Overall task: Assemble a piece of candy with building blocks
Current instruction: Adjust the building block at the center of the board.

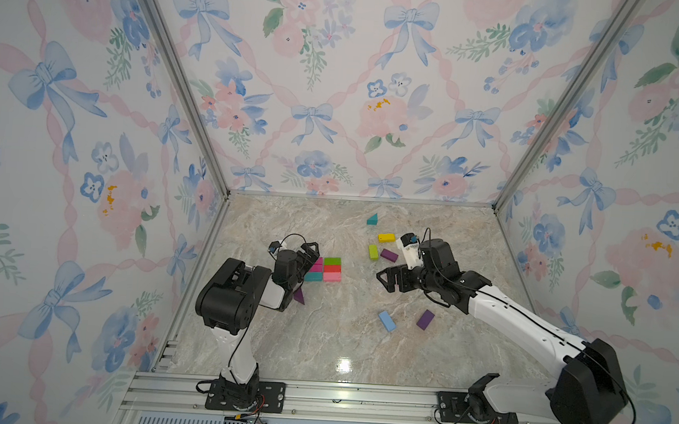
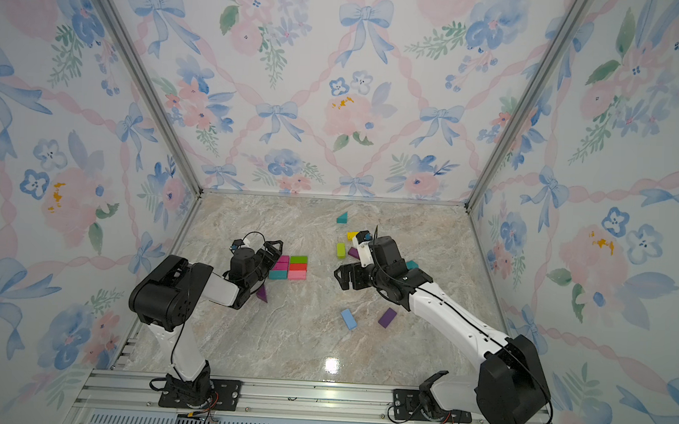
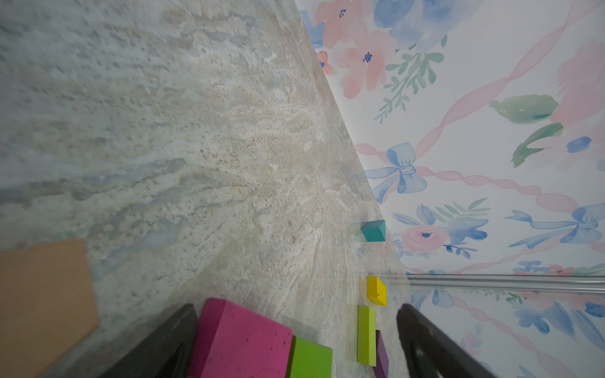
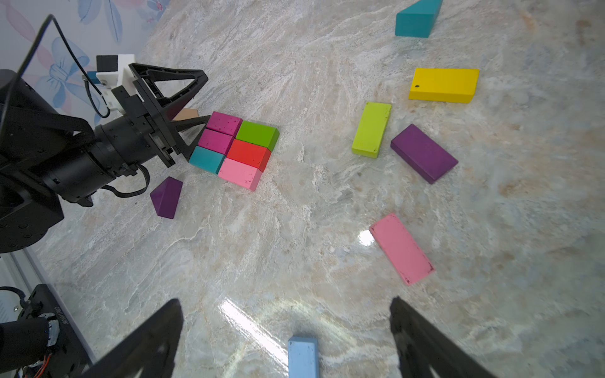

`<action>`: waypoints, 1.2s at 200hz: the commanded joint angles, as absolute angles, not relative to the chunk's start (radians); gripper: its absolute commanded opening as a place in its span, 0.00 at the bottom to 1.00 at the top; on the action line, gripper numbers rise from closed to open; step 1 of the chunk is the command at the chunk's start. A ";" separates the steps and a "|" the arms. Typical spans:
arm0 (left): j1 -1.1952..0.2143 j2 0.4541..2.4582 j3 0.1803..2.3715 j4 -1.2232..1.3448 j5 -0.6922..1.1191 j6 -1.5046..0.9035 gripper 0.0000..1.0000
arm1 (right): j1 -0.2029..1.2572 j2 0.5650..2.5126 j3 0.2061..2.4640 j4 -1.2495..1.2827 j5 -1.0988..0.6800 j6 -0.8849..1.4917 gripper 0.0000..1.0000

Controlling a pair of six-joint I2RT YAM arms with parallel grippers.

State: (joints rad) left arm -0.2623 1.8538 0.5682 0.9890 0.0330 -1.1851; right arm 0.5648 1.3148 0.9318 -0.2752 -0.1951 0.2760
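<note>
Six building blocks form a tight two-by-three patch (image 1: 325,269) (image 2: 292,267) (image 4: 235,149): two magenta, teal, green, red and pink. My left gripper (image 1: 312,259) (image 2: 274,253) (image 4: 204,98) stands open, turned on its side at the patch's left edge, holding nothing. One of its fingers (image 3: 163,343) lies against the magenta brick (image 3: 242,340). A tan block (image 3: 42,301) sits just outside that finger. My right gripper (image 1: 383,279) (image 2: 340,277) (image 4: 284,302) hovers open and empty right of the patch, above the blue brick (image 4: 302,356) (image 1: 387,320).
Loose on the marble: a purple prism (image 1: 298,296) under the left arm, a teal prism (image 1: 372,219), yellow (image 1: 386,238), lime (image 1: 373,252) and purple (image 1: 389,255) bricks at the back, another purple brick (image 1: 425,319) and a pink brick (image 4: 402,248). Papered walls close three sides.
</note>
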 commanded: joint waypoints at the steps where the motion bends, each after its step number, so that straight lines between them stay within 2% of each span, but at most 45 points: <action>1: -0.278 1.905 0.563 0.893 0.025 -1.209 0.98 | 0.552 1.287 0.912 -0.275 -0.207 0.275 0.99; 156: -0.296 1.889 0.568 0.879 -0.004 -1.191 0.98 | 0.538 1.268 0.908 -0.288 -0.211 0.273 0.99; 200: -0.264 1.842 0.807 0.478 0.009 -0.925 0.98 | 0.529 1.258 0.897 -0.292 -0.207 0.271 0.99; 240: -0.273 1.907 1.093 0.085 -0.027 -0.679 0.98 | 0.526 1.258 0.888 -0.282 -0.207 0.279 0.99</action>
State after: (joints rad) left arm -0.2684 1.8675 0.9730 0.3962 -0.0055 -0.8810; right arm 0.5362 1.2755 0.9066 -0.2768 -0.2020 0.2764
